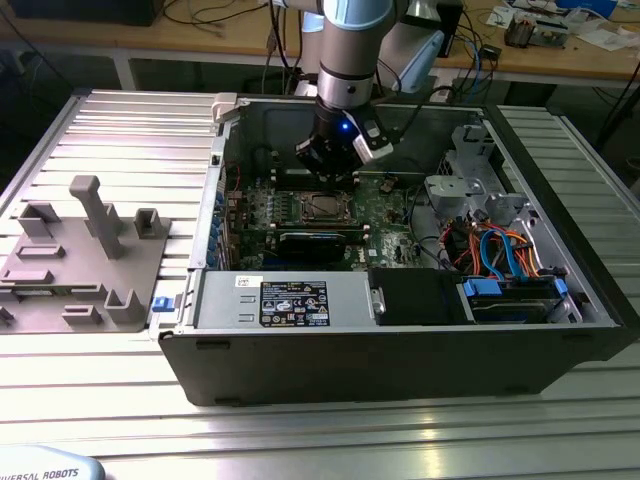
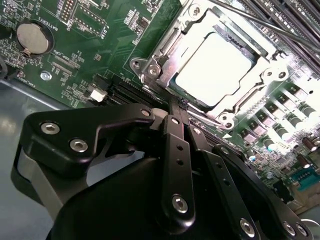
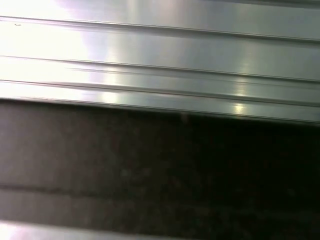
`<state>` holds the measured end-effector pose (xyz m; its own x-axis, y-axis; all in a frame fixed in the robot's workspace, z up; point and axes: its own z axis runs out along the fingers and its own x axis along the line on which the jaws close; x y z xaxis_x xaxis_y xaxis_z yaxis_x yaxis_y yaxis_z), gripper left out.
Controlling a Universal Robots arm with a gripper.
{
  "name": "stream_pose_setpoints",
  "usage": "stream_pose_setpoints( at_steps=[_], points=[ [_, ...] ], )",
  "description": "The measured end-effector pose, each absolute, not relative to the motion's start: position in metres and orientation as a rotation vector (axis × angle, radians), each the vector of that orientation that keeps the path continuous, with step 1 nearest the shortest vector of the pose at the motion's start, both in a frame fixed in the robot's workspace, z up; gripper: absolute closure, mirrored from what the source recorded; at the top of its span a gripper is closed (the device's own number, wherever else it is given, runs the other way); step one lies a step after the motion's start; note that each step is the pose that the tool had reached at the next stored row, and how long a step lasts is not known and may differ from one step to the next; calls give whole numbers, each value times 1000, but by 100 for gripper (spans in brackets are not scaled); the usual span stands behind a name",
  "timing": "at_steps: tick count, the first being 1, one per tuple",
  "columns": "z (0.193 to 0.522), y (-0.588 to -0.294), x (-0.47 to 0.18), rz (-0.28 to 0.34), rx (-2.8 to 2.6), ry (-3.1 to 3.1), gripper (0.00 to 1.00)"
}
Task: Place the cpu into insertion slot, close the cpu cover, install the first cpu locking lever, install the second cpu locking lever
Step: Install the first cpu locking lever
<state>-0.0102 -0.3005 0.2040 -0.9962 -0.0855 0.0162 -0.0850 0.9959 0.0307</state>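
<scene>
Black gripper [image 2: 176, 102] fingers pinched together, nothing held, tips just beside silver square frame cpu cover [image 2: 155, 55] w/ silver-grey square cpu [image 2: 212, 70] seated inside, on green motherboard [image 2: 95, 45].

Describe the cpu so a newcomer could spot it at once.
Start at the open computer case on the ribbed metal table, then find the green motherboard on its floor. The cpu lies in the silver cpu cover just ahead of the gripper. Its plain, pale metal square top sets it apart from the densely populated board around it.
</scene>
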Motion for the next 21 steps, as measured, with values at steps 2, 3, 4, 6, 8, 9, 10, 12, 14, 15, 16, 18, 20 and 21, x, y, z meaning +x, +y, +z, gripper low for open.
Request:
stream_pose_setpoints(
  at_steps=[2,3,4,6,8,9,10,12,14,15,16,18,20,21],
  points=[
    [203,-301,-8,-46,133,-3121,89],
    [203,-301,-7,-46,133,-3121,89],
    [202,-301,-6,-46,133,-3121,89],
    [201,-300,-5,-50,134,-3122,89],
    [201,-300,-4,-48,133,-3121,89],
    [201,-300,-4,-47,133,-3121,89],
    [201,-300,-4,-47,133,-3121,89],
    [201,-300,-3,-49,133,-3121,89],
    [201,-300,-3,-49,133,-3121,89],
    [201,-299,-3,-50,134,-3121,89],
    [203,-299,-3,-51,134,-3122,89],
    [207,-299,-3,-50,133,-3122,89],
    [211,-300,-3,-50,133,-3121,89],
    [211,-301,-3,-50,133,-3121,89]
  ],
)
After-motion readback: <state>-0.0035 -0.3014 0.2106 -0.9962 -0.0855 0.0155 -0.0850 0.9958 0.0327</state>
